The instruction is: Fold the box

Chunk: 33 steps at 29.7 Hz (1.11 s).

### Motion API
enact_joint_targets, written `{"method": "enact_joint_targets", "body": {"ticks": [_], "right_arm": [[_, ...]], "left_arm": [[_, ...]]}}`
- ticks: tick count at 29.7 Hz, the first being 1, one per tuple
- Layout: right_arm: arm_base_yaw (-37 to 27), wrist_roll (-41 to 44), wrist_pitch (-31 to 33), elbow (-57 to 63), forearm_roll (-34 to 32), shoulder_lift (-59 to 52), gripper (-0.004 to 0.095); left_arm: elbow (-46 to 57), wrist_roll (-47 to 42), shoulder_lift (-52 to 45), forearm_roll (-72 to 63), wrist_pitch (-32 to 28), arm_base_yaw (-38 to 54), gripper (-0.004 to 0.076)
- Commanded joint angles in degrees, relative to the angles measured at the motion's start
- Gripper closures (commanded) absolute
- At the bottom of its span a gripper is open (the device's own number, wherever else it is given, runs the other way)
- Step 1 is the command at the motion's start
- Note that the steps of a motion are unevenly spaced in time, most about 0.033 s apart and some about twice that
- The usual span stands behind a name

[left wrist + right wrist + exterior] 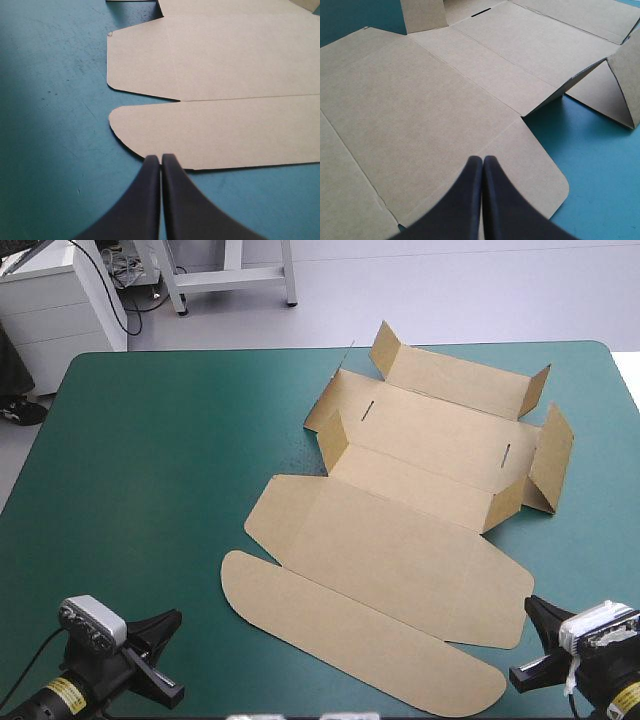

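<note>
Starting at the left gripper [161,160], its two broad black fins are seen pressed together into one pointed arch, with nothing held between them. The tip is aimed at the near edge of a long, rounded flap, and the high view suggests it is still well clear of it. The right gripper [483,160] is likewise drawn together and empty, and it is pointed over a rounded corner flap at the sheet's near right end.

Beyond both tips, the box [400,540], a cut sheet of brown board, is spread on the table's teal-green cover [150,490], right of the middle. It runs from near the front edge toward the far one. Its near panels are laid flat, while at the far end several short flaps and walls are partly raised, none apparently tucked.

The folding is judged to be at its outset, with the approach in hand. For the next move, an edge probably has to be lifted. A closed tip could be slid under the board, or the fins parted to pinch a flap, while the sheet is kept from sliding.
</note>
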Motion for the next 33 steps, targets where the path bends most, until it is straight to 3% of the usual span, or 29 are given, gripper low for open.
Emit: {"method": "enact_joint_targets", "body": {"ticks": [1, 10, 13, 17, 22, 24, 33], "right_arm": [[0.2, -0.1, -4.3, -1.5, -0.7, 0.7, 0.0928], [0.2, -0.1, -4.3, -1.5, -0.7, 0.7, 0.0927], [0.2, -0.1, -4.3, -1.5, 0.0, 0.7, 0.0886], [0.2, -2.1, -4.3, -1.5, 2.6, 0.7, 0.0684], [0.2, -3.7, -4.3, -1.5, 3.8, 0.7, 0.0309], [0.2, -3.7, -4.3, -1.5, 3.8, 0.7, 0.0258], [0.2, 1.1, -5.0, -1.6, 4.1, 0.8, 0.0262]], "left_arm": [[-1.5, -0.1, 0.8, -1.1, -4.0, -0.2, 0.0731], [-1.5, -0.1, 0.8, -1.1, -4.0, -0.2, 0.0731], [-1.5, -0.1, 0.8, -1.1, -4.0, -0.2, 0.0731], [-1.5, -0.1, 0.8, -1.1, -4.0, -0.2, 0.0731], [-1.5, -0.1, 0.8, -1.1, -4.0, -0.2, 0.0731], [-1.5, -0.1, 0.8, -1.1, -4.0, -0.2, 0.0731], [-1.5, -0.1, 0.8, -1.1, -4.0, -0.2, 0.0731]]}}
